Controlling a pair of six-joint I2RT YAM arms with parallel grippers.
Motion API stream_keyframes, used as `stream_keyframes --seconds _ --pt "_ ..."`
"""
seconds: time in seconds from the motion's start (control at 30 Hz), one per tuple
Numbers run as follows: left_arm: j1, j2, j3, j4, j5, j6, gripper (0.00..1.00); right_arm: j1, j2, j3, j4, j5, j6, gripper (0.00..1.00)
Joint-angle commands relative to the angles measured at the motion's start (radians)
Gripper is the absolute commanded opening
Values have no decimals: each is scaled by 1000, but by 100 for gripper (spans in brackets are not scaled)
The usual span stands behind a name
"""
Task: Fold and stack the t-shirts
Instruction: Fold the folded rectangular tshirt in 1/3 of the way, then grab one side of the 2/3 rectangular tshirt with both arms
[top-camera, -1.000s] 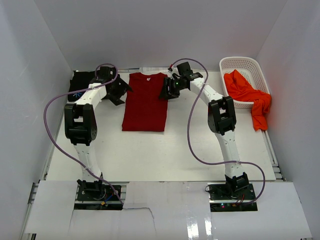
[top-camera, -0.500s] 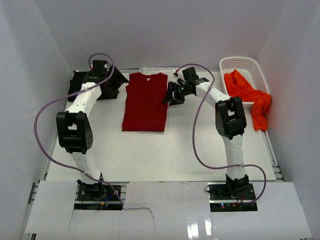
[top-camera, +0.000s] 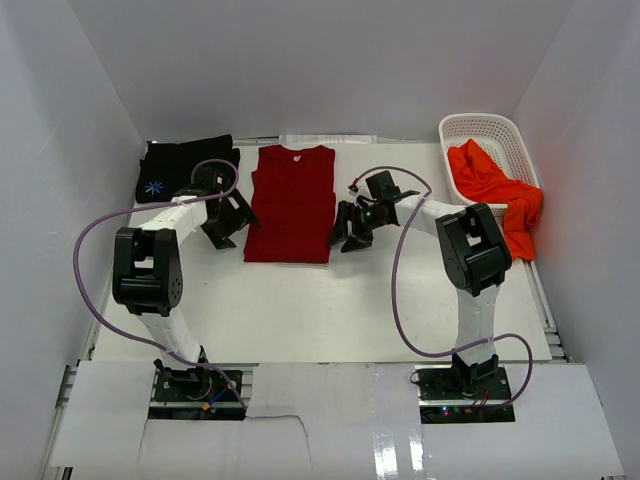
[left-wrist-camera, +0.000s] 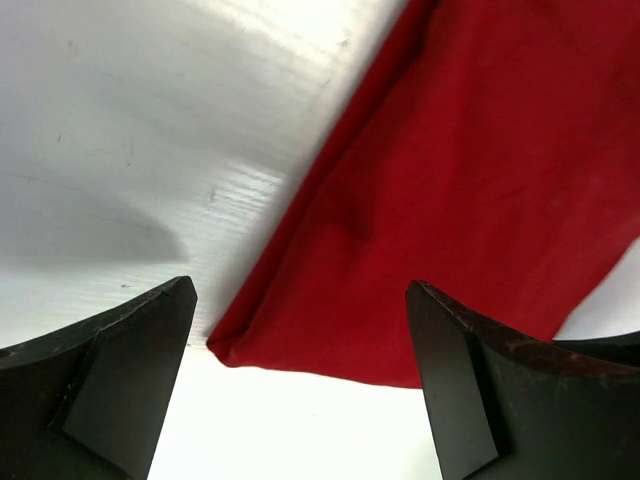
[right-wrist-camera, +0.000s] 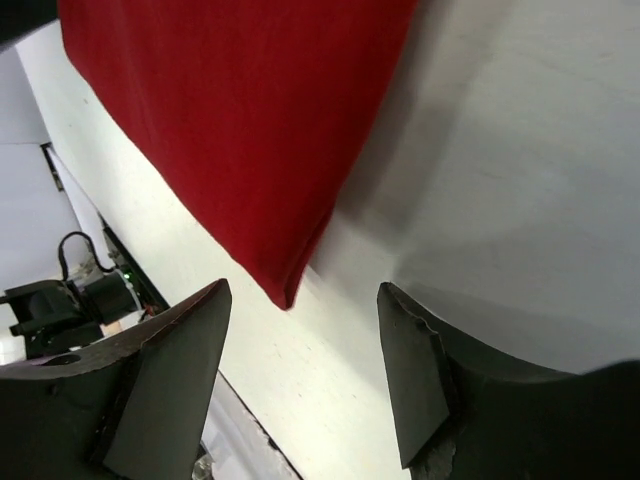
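A dark red t-shirt (top-camera: 291, 203) lies flat on the table as a long folded strip, collar at the back. My left gripper (top-camera: 228, 222) hovers open just left of its near left corner (left-wrist-camera: 215, 345), nothing between the fingers (left-wrist-camera: 100, 400). My right gripper (top-camera: 350, 230) stands open by the near right corner (right-wrist-camera: 285, 300), also holding nothing. A folded black t-shirt (top-camera: 185, 165) with a small blue print rests at the back left. An orange-red t-shirt (top-camera: 495, 185) hangs crumpled out of the basket.
The white slotted basket (top-camera: 478, 118) stands at the back right against the wall. White walls close in the table on the left, back and right. Purple cables loop from both arms over the table's near half.
Both arms have come from the shirt's collar end towards its near end, one down each side. Both grippers have opened wider. The red shirt has not moved.
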Motion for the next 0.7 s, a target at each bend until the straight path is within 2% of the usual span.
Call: stream_keyframes --seconds 0.0,0.27,0.37,0.43,0.47,0.57,0.67 --pt "5 -9 -13 30 2 30 97 27 -3 -25 144 -67 84 67" --pt "5 23 -44 88 15 66 97 67 84 16 227 -85 150 67" --pt "6 26 -62 116 29 71 97 73 100 26 229 -73 158 65" --pt "5 29 -68 129 40 76 96 75 106 29 227 -71 156 60" --pt "5 34 -71 129 46 76 96 75 112 30 217 -64 156 52" --pt "5 37 -80 134 61 74 93 75 121 32 206 -55 145 36" --pt "5 25 -102 133 74 73 90 75 121 30 195 -47 141 16"
